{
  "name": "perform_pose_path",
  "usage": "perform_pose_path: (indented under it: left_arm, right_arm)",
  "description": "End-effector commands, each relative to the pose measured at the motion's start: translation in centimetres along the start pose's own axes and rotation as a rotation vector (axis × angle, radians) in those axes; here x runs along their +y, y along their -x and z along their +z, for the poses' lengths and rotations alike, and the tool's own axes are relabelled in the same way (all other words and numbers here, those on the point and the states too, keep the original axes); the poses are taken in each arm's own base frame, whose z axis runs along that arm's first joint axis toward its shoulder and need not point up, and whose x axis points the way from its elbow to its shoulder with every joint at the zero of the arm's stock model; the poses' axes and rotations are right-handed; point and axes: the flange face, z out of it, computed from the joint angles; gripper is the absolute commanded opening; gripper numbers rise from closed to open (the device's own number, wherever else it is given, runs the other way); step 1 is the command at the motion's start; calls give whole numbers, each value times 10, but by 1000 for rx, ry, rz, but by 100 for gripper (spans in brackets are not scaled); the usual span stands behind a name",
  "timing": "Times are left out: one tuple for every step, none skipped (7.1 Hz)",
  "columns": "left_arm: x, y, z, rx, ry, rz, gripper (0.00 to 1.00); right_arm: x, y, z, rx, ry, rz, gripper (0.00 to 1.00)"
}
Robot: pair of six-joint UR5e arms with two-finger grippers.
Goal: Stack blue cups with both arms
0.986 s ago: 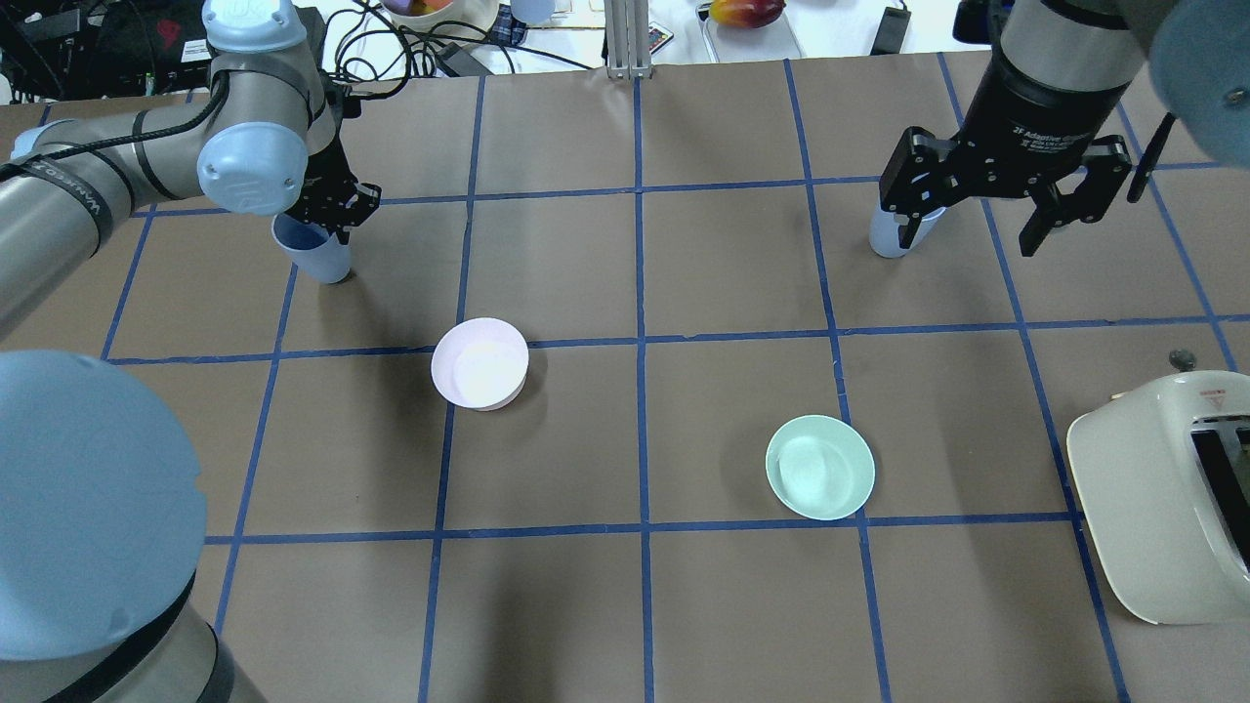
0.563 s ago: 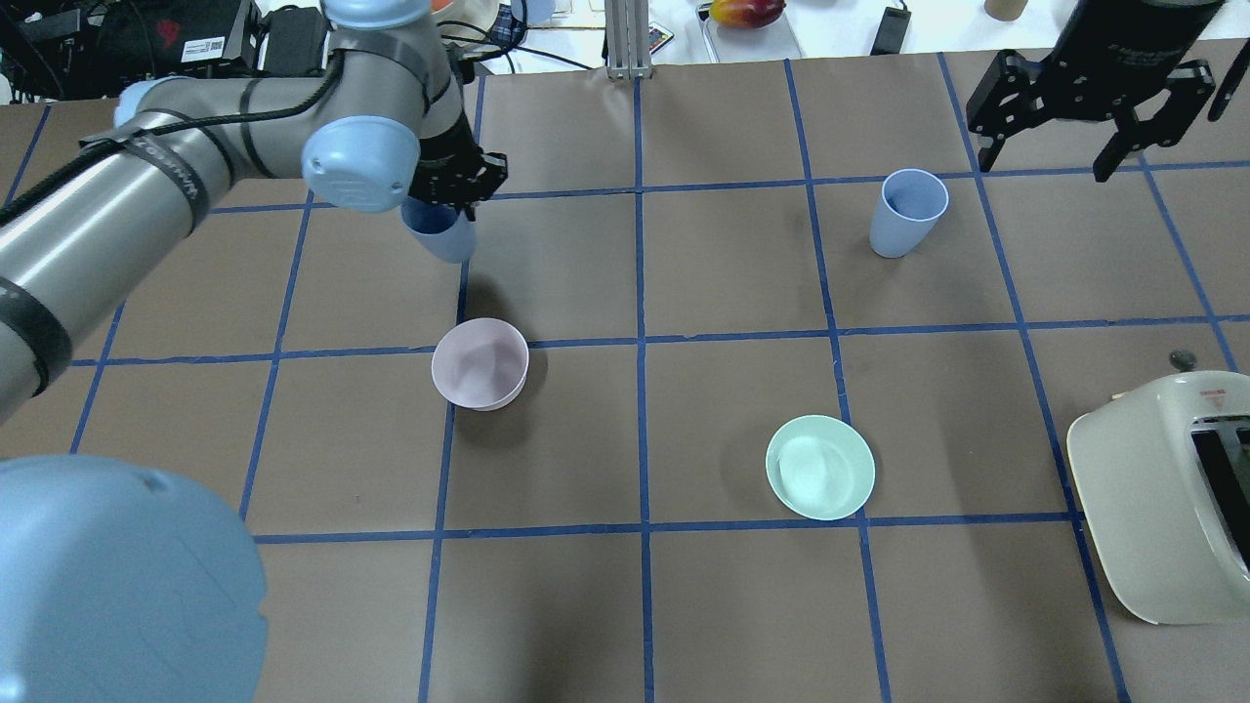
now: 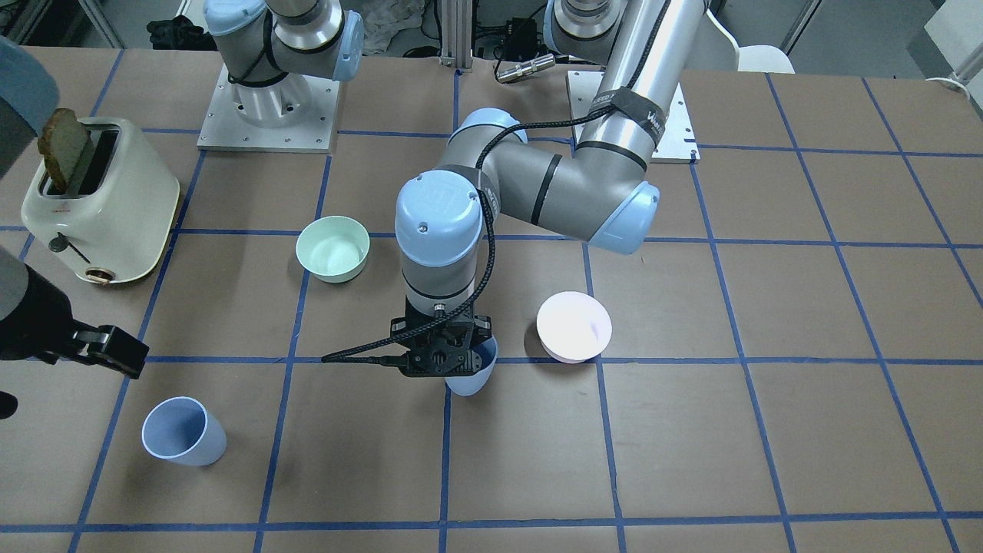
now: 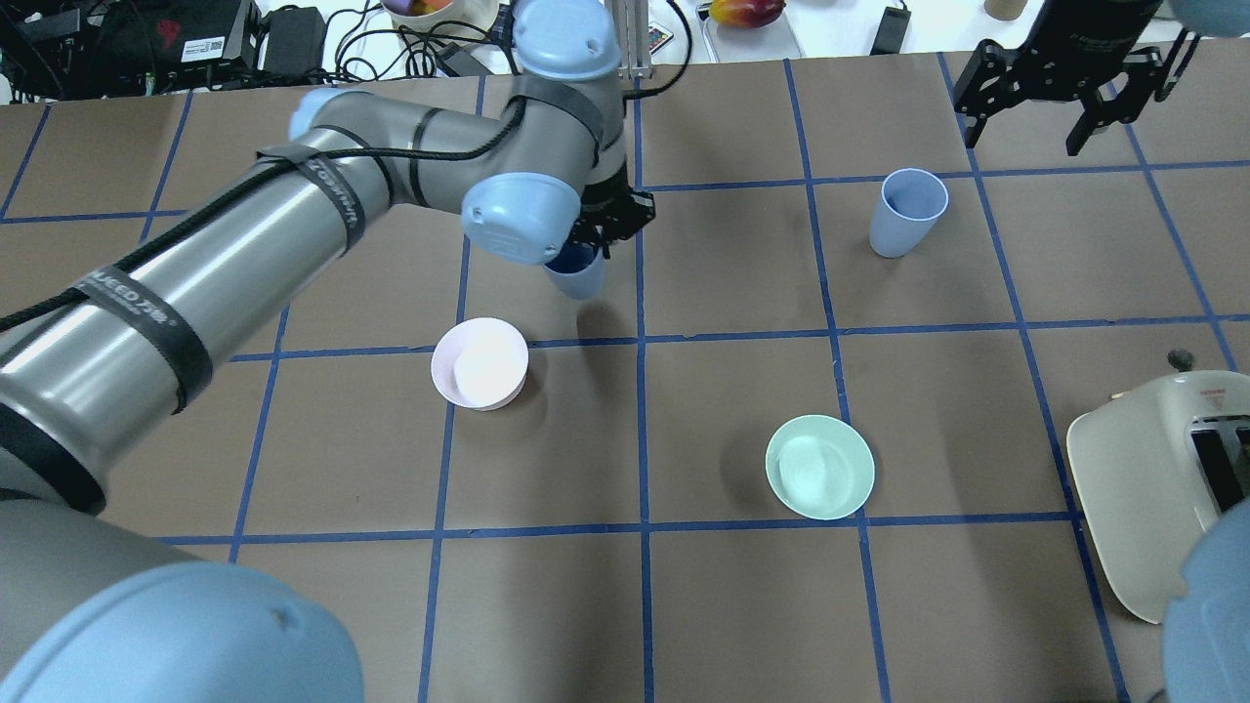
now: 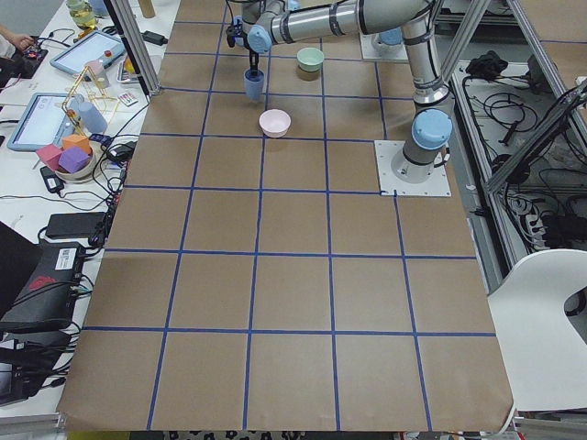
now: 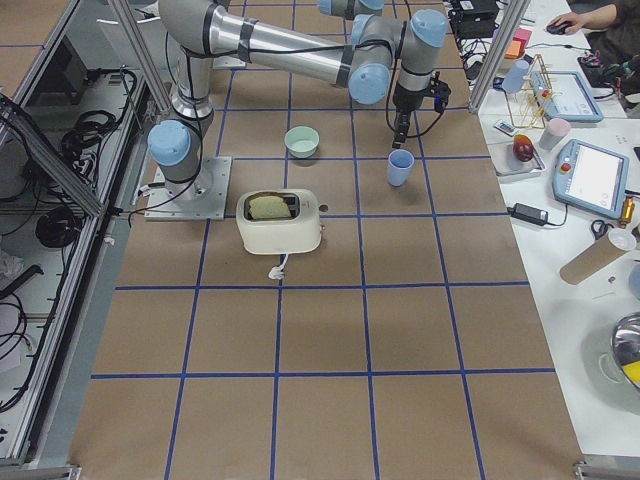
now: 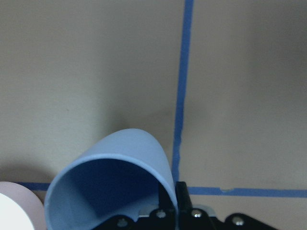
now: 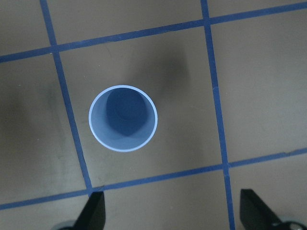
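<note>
My left gripper is shut on the rim of one blue cup and holds it tilted just above the table near the middle. The held cup also shows in the front view and fills the bottom of the left wrist view. The other blue cup stands upright and free at the far right; it also shows in the front view. My right gripper is open and empty, raised above and beyond that cup. The right wrist view looks straight down into the standing cup.
A pale pink bowl sits close to the held cup, on the near left side. A mint-green bowl sits nearer the front. A cream toaster with a bread slice stands at the right edge. Cables and clutter lie beyond the table's far edge.
My left arm has carried its cup rightward from the far left to the table's middle. My right gripper has moved off the standing cup and drawn away toward the far edge, still open.
</note>
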Motion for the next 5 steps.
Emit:
perform_pose_path:
  left_arm:
    - [8,-11,10,9,21,22,0]
    - [7,-10,11,6,23,22,99]
    - [0,-1,-16,32,-10,7,100]
    - [-10,20,-52,46,-54,35,100]
    - [-6,43,-95,38,-58,152,100]
  right_arm:
    - [-23,1,56,-9,43,-58,100]
    - [-31,4,86,-15,82,-59,100]
    - [-36,3,110,-13,109,-63,100]
    - [-38,3,122,-6,126,-63,100]
    - [-38,3,130,-8,138,-57,100]
